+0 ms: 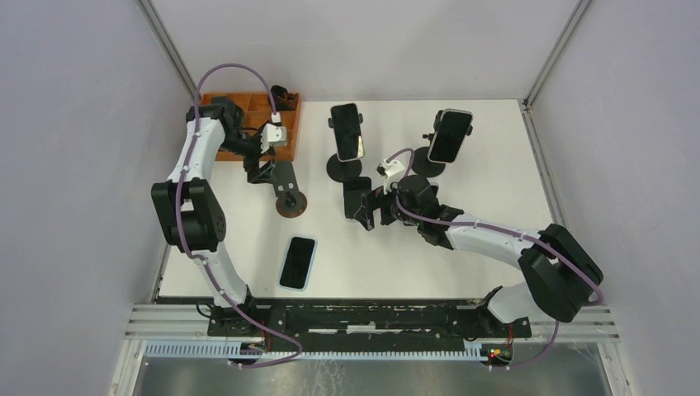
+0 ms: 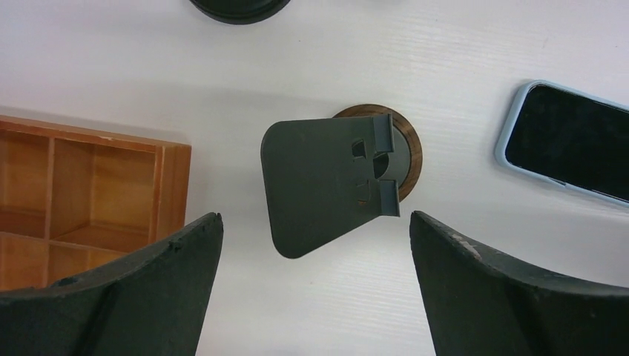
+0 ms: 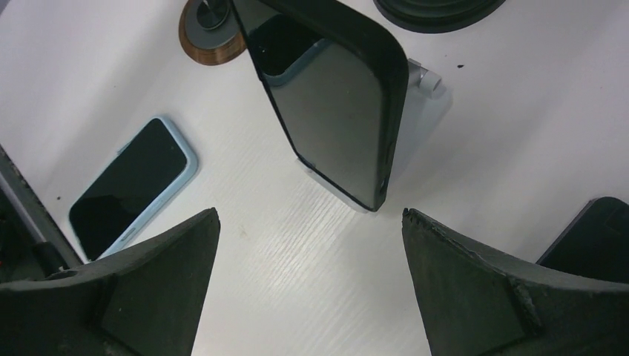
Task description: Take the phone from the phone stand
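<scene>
Black phone [image 3: 326, 111] sits tilted on its stand, which is mostly hidden behind it, upper centre of the right wrist view. Right gripper [image 3: 309, 219] spread wide, squared up to straddle the phone's edges, not touching. Light-blue-cased phone [image 1: 298, 262] lies flat on the white counter [image 1: 495, 181], lower left in the top view, near the empty grey plate stand [image 2: 319, 185]. Left gripper [image 2: 315, 219] spread over that stand, holding nothing.

Wooden box [image 1: 248, 104] with compartments at far-left corner of white table [image 1: 495, 165]; small dark item [image 1: 283, 97] at box's far-right corner.
</scene>
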Controlling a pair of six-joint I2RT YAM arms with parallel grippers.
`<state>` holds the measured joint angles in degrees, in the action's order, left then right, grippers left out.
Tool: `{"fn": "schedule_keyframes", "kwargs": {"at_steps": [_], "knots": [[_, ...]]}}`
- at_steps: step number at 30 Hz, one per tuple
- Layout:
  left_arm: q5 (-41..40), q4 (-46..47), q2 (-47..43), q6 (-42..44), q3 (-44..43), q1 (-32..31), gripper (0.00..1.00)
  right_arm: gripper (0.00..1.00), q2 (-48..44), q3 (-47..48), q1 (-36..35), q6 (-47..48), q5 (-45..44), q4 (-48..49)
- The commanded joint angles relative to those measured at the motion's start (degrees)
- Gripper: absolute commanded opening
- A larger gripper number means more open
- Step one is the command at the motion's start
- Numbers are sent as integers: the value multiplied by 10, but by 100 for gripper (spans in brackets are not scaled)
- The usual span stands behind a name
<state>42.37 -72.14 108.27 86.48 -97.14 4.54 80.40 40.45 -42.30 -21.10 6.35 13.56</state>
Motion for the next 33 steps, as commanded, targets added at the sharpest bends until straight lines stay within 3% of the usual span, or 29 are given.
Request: {"fn": "schedule_keyframes", "kwargs": {"at_steps": [1, 5, 19, 23, 28, 33], "knots": [[33, -71, -48, 23, -56, 3, 100, 98, 37, 40, 4, 41, -24, 42], [65, -109, -87, 10, -56, 3, 100, 98, 75, 65, 9, 61, -33, 33], [149, -118, -246, -111, 103, 3, 100, 97, 163, 82, 19, 42, 23, 148], [192, -118, -266, -134, 134, 1, 100, 85, 180, 81, 18, 10, 43, 174], [174, -118, -272, -139, 155, 1, 100, 71, 174, 52, 16, -10, 43, 215], [177, -118, -271, -146, 167, 1, 100, 50, 170, 45, 16, -11, 36, 213]]}}
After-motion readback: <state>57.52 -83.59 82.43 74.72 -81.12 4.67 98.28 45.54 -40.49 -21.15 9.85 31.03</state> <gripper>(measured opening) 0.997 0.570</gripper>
